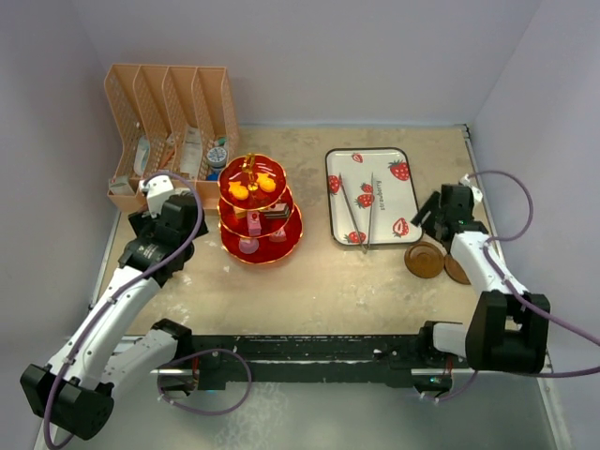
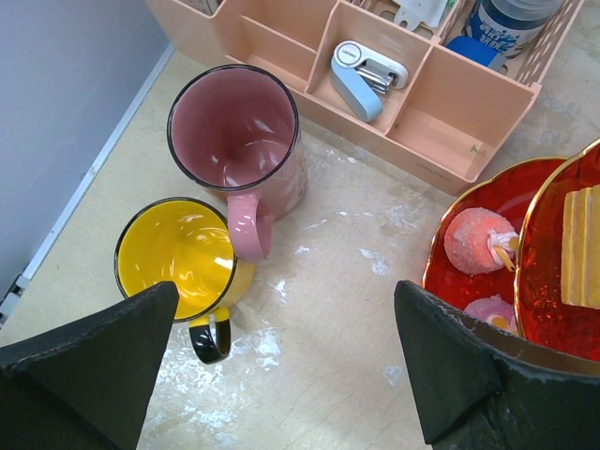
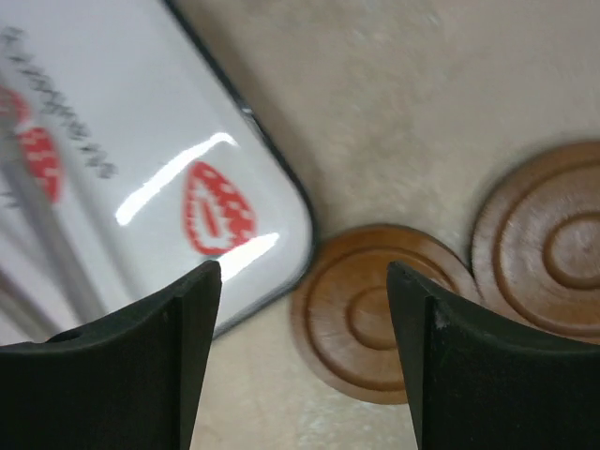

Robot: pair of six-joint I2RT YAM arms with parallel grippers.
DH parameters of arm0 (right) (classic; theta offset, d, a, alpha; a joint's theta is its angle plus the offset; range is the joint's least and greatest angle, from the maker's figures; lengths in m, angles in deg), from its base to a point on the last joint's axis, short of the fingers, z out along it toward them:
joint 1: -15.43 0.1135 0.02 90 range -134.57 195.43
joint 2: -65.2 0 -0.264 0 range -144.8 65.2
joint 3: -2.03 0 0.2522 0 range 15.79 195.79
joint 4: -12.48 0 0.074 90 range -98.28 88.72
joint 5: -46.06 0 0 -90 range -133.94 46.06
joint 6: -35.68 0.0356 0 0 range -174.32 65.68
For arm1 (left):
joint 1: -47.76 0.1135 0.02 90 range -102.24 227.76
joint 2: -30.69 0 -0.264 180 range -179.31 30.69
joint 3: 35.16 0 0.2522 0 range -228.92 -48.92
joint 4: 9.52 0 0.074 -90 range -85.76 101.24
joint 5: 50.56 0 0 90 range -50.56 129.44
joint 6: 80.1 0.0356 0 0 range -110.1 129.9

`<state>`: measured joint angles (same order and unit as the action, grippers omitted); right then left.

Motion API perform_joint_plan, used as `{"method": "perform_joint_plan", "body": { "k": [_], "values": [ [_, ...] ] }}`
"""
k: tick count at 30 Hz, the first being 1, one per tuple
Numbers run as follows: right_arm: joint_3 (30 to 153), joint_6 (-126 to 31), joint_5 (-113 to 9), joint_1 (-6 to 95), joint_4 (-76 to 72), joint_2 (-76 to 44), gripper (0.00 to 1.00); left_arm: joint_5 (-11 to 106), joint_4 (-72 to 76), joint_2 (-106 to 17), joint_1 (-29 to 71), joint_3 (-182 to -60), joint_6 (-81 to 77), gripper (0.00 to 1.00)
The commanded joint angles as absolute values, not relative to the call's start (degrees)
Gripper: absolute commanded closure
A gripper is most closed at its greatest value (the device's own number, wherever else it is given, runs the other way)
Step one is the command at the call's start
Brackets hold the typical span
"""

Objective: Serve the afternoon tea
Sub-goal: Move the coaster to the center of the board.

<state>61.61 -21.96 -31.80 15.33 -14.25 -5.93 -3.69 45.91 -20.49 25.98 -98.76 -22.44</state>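
Our left fingers (image 2: 141,328) hang spread and empty over the tabletop (image 2: 347,309), between the yellow mug (image 2: 178,258) and the stand (image 2: 487,187). Our right fingers (image 3: 141,375), also released, hover over a wooden coaster (image 3: 370,314). Reaching for the yellow mug could tip the pink mug (image 2: 234,122), crowded just beside it.

The tiered stand (image 1: 289,242) looks like glossy see-through red plastic with shiny gold rims, and the pink mug (image 2: 239,141) and yellow mug (image 2: 178,262) have the same smooth, glassy sheen. The white tray (image 3: 141,112) is slick enough to throw glare, the coaster (image 3: 370,323) looks like satin turned wood, and the desk (image 2: 347,300) is matt, chalky and scuffed.
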Motion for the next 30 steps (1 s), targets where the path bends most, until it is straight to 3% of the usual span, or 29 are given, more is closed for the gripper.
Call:
{"method": "perform_joint_plan", "body": {
  "k": [1, 3, 12, 22, 25, 30],
  "values": [
    [56.0, -17.8, -37.7, 9.6, -15.2, -7.6, 0.29, -4.8, 45.2, -19.1, 25.8, -99.3, -23.1, 0.05],
    [53.7, -17.0, -40.8, 9.6, -13.7, -7.7, 0.35, -4.9, 45.3, -18.8, 25.8, -99.4, -23.1, 0.05],
    [50.4, -21.3, -41.8, 9.5, -12.1, -9.1, 0.43, -5.1, 45.2, -17.7, 25.9, -99.3, -23.1, 0.05],
    [40.2, -19.2, -57.7, 9.9, -12.1, 0.2, 0.43, -5.7, 45.4, -17.9, 25.9, -99.4, -23.4, 0.05],
    [37.8, -18.7, -61.5, 13.1, -12.0, 2.3, 0.52, -6.1, 45.7, -18.4, 25.8, -99.5, -23.6, 0.05],
    [32.7, -13.9, -61.5, 22.4, -14.1, 8.0, 0.52, -6.6, 45.8, -18.1, 25.8, -99.4, -23.9, 0.05]
  ]
}}
